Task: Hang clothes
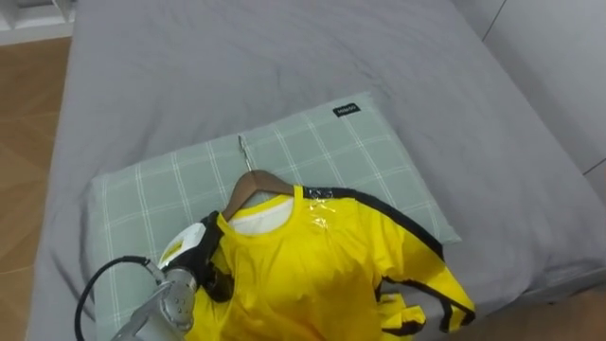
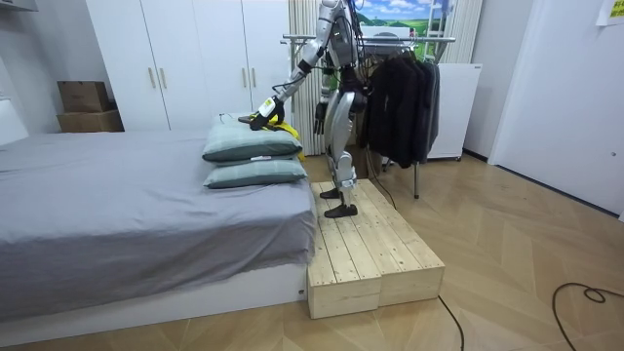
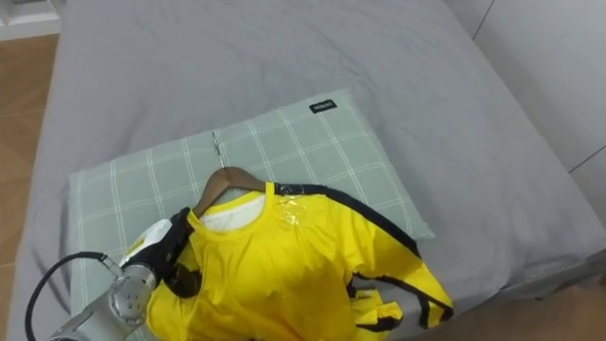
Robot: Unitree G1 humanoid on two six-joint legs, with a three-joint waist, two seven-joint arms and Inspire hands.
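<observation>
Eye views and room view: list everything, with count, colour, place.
bed: one, grey
pillows: two, pale green checked, stacked on the bed
shirt: one, yellow with black trim, on the pillows
hanger: one, brown wood, in the shirt's neck
platform: one, pale wood, beside the bed
rack: one, metal, behind the robot
dark clothes: several, on the rack
wardrobe: one, white, far wall
boxes: two, brown, beside the wardrobe
left hand: at the shirt's shoulder
right hand: at the robot's side

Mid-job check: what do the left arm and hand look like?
The left arm has a shiny silver cylindrical forearm with a black cable looping out beside it. The left hand has a white back cover over black parts.
</observation>
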